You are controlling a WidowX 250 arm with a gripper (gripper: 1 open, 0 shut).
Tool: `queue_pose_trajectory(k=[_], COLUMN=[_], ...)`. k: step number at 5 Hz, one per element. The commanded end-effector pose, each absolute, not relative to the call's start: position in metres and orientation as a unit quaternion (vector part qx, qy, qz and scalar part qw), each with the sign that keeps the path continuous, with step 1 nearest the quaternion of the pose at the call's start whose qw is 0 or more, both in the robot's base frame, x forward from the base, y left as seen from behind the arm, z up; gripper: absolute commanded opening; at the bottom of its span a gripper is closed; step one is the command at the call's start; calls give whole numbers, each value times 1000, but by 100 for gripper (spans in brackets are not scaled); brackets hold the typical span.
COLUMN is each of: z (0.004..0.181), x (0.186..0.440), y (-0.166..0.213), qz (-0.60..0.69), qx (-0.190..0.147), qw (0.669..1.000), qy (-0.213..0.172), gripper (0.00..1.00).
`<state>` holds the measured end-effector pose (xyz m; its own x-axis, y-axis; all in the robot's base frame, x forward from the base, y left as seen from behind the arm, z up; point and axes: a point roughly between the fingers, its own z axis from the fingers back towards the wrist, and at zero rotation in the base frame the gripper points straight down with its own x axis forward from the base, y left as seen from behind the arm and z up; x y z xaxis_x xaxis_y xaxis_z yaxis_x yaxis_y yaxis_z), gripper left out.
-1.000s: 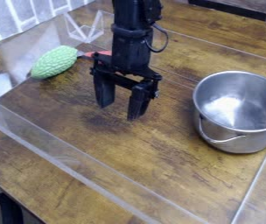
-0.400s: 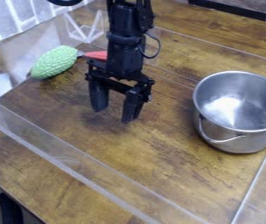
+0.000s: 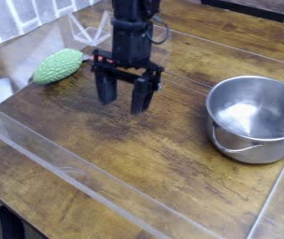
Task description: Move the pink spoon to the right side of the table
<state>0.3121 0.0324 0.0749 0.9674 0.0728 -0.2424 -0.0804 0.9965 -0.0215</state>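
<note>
My gripper point(image 3: 122, 99) hangs open over the left-centre of the table point(image 3: 170, 177), its two dark fingers spread with nothing between them. Only a small pinkish-red sliver of the pink spoon point(image 3: 97, 57) shows, just behind the gripper's left side; the arm hides the remainder. The fingertips point(image 3: 105, 94) sit in front of the spoon and a little to its right, and I cannot tell their height above the wood.
A green bumpy oval object point(image 3: 57, 66) lies to the left of the gripper. A steel pot point(image 3: 253, 117) stands at the right side. A clear plastic rim point(image 3: 70, 159) runs along the table's front and left edges.
The gripper has moved left and toward the back, closer to the spoon, staying open. Less of the spoon shows now. The pot and the green object have not moved.
</note>
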Motion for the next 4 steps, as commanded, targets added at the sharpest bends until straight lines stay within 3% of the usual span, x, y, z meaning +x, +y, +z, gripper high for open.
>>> queue_pose_trajectory(k=[1,2,4], z=[106,125,129], x=[330,340,355], y=[57,70,76], qz=[66,73,106], qx=[-32,-45,-60], qw=[995,996,992], qy=[70,40,14], gripper=[100,100,100])
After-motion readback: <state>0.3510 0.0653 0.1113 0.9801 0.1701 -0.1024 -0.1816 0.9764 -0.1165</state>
